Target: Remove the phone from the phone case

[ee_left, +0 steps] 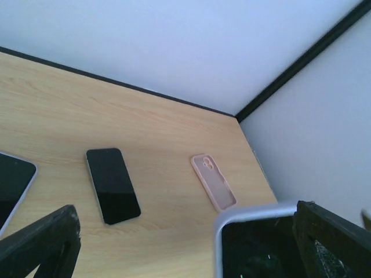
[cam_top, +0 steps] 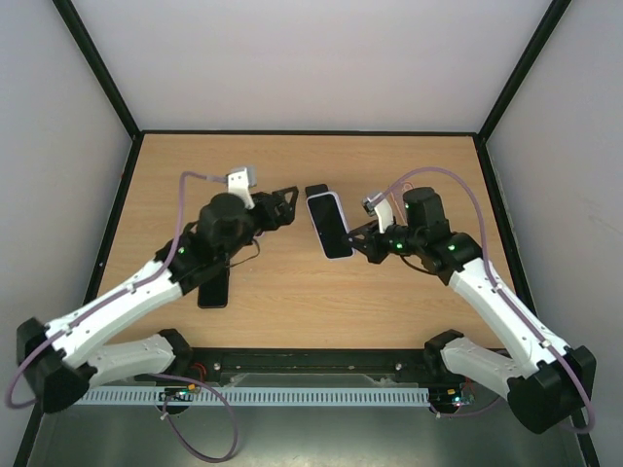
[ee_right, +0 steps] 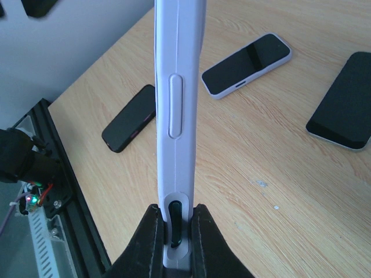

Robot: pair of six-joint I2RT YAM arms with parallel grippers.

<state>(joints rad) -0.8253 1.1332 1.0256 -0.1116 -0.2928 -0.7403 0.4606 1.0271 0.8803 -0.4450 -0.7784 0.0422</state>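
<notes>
The phone in its pale lavender case (cam_top: 329, 226) is held off the table at mid-table. My right gripper (cam_top: 362, 236) is shut on its lower end. In the right wrist view the case (ee_right: 177, 87) stands edge-on and both fingers pinch it at my right gripper (ee_right: 175, 217). My left gripper (cam_top: 289, 205) is open, just left of the phone's far end. In the left wrist view its fingers (ee_left: 40, 246) are wide apart at my left gripper (ee_left: 185, 249). A corner of the cased phone (ee_left: 255, 240) sits between them, close to the right finger.
A dark phone (cam_top: 212, 290) lies partly under my left arm. The left wrist view shows a black phone (ee_left: 113, 184), an empty pink case (ee_left: 213, 181) and another cased phone (ee_left: 11, 185) on the wood. The right wrist view shows a white-cased phone (ee_right: 246, 63), a dark phone (ee_right: 130, 119) and a black phone (ee_right: 342, 101).
</notes>
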